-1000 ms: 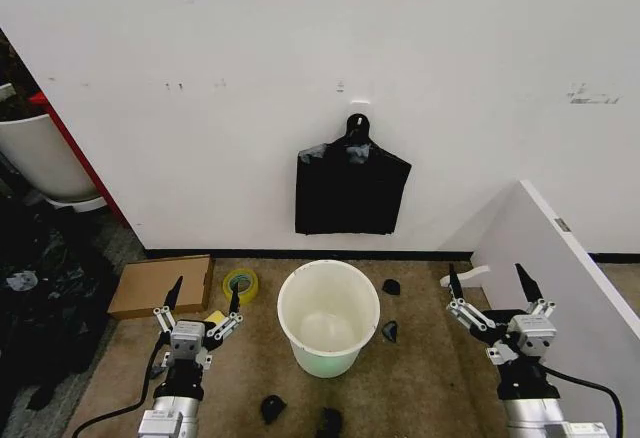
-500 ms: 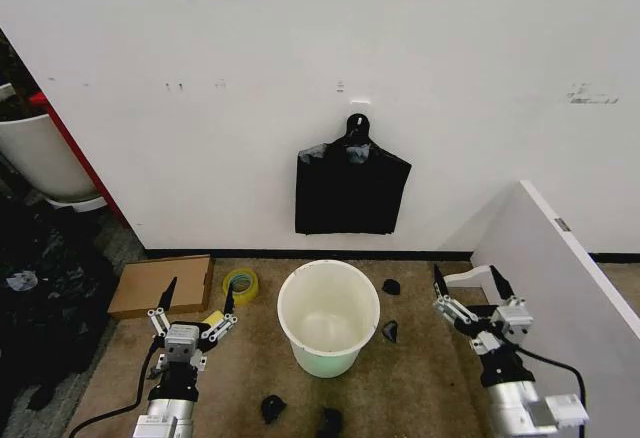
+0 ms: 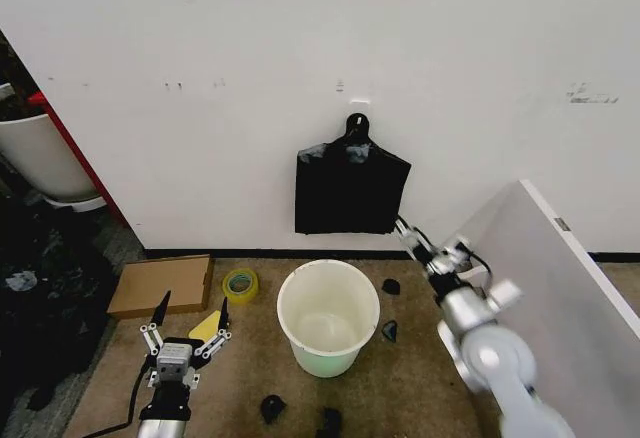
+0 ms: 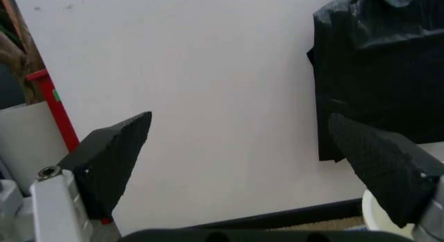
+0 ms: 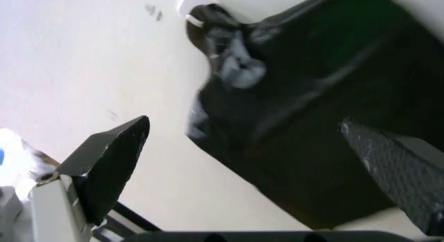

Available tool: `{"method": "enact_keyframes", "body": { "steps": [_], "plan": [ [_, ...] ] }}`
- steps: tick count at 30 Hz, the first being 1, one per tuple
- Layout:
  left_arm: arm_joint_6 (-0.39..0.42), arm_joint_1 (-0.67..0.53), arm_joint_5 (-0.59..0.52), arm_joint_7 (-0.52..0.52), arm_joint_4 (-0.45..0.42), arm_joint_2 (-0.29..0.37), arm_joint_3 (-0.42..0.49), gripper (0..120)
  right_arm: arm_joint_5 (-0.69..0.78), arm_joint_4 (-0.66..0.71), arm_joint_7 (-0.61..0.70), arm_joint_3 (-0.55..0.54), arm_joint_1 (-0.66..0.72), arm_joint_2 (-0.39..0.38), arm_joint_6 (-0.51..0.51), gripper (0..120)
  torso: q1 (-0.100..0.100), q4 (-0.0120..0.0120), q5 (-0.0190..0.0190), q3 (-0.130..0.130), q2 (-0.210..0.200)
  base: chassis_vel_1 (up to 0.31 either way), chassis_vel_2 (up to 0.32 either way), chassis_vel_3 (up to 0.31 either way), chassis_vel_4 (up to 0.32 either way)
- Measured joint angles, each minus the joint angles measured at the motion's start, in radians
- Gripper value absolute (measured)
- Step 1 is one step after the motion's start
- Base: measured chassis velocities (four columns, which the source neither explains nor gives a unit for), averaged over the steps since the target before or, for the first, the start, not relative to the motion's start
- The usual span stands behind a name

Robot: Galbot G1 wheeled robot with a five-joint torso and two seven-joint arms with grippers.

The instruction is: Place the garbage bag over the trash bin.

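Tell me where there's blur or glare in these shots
Head view: sharp overall, the right gripper slightly smeared beside the black bag on the wall. Right wrist view: soft, pale sheen on the bag's knot. Left wrist view: the left gripper blurred up close.

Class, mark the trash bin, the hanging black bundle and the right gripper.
trash bin [image 3: 285, 294], head view, left rim.
hanging black bundle [image 3: 345, 198], head view, centre.
right gripper [image 3: 408, 233], head view, between fingertips.

A flat cardboard box [image 3: 161, 285] lies on the floor by the wall. A yellow tape roll [image 3: 239, 284] sits just beside it. Small black scraps [image 3: 390, 286] dot the carpet
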Motion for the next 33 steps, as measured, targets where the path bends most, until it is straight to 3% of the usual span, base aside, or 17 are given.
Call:
{"method": "enact_keyframes", "body": {
  "steps": [4,12,21,33],
  "plan": [
    [0.001,0.014,0.021,-0.001,-0.004,-0.031,-0.001,100,0.058,-0.137,-0.002,-0.034,0.15,0.091,-0.002,100,0.0,0.0,0.0,0.0,0.0,0.0,0.0,0.0,0.0],
    [-0.003,0.044,0.046,-0.004,-0.018,-0.077,-0.002,100,0.042,-0.309,-0.019,-0.037,0.303,0.204,0.0,100,0.0,0.0,0.0003,0.0,0.0,0.0,0.0,0.0,0.0],
    [-0.002,0.064,0.04,-0.006,-0.036,-0.1,-0.001,100,0.006,-0.376,-0.03,-0.035,0.385,0.235,0.001,100,0.0,-0.0001,0.0001,0.0,0.0,0.0,0.0,0.0,0.0],
    [-0.001,0.061,0.038,-0.009,-0.036,-0.106,0.006,100,-0.065,-0.364,-0.036,-0.024,0.314,0.219,-0.012,100,0.0,-0.0004,0.0003,0.0,0.0,0.0,0.0,0.0,0.0]
  ]
}}
